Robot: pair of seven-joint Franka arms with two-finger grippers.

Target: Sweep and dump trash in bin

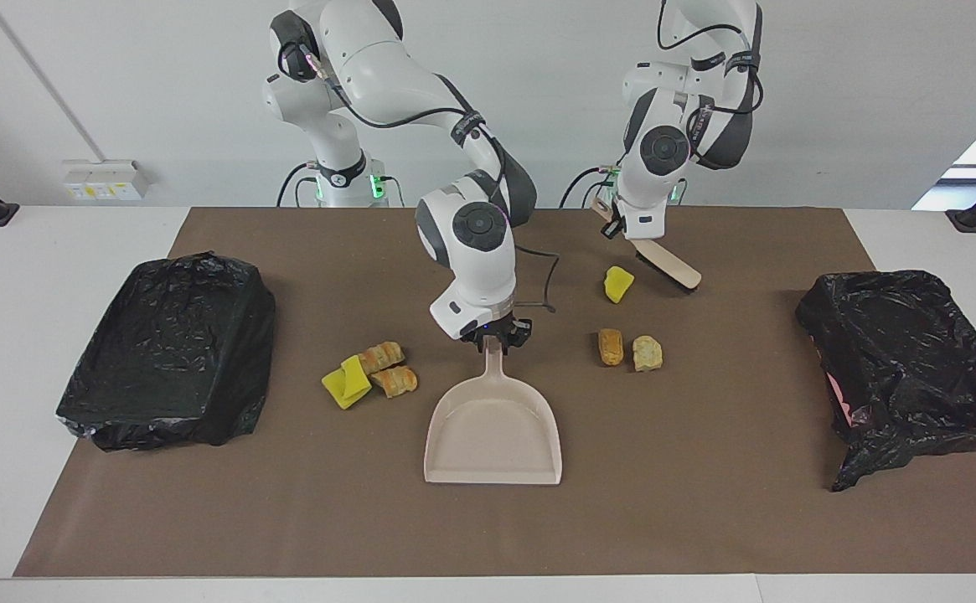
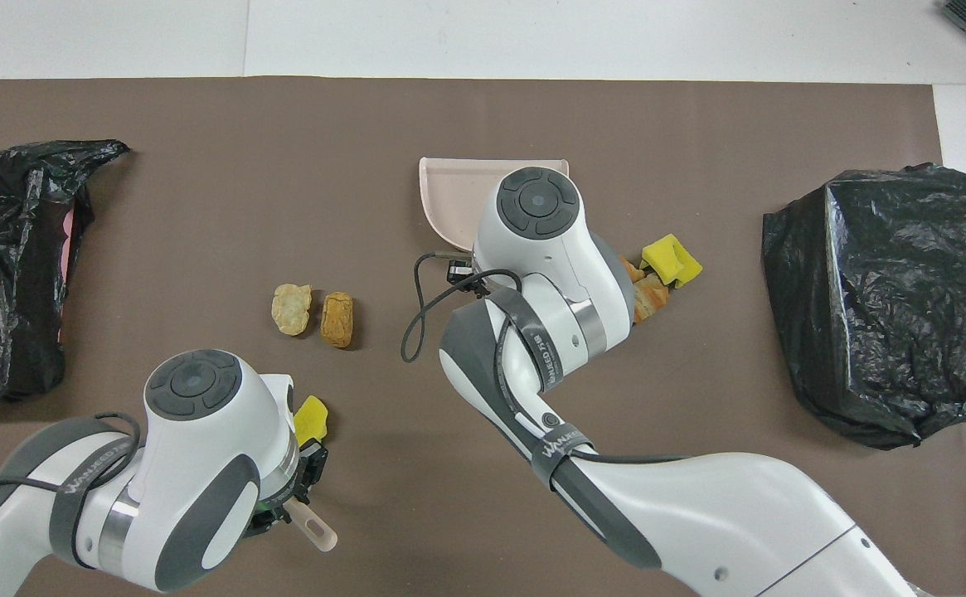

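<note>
**A:** Where is your trash right now?

**B:** You have six scraps on the brown mat [image 1: 705,502] covering the worktop [image 1: 2,352]. A yellow sponge piece [image 1: 346,383] lies with two bread chunks [image 1: 387,367] beside the dustpan [image 1: 494,435], toward the right arm's end. Two more chunks [image 1: 628,349] lie toward the left arm's end, and another yellow piece [image 1: 617,284] lies nearer to the robots than those two.

**A:** And your end effectors?

**B:** Your right end effector [image 1: 498,332] is closing on the dustpan's handle; the pan lies flat on the mat. Your left end effector [image 1: 622,228] is clamped on the brush [image 1: 665,263], held tilted above the mat near the lone yellow piece.

**A:** The bins?

**B:** You have one bin lined with black plastic at the right arm's end [image 1: 169,352] and one at the left arm's end [image 1: 906,360], both well apart from the scraps.
</note>
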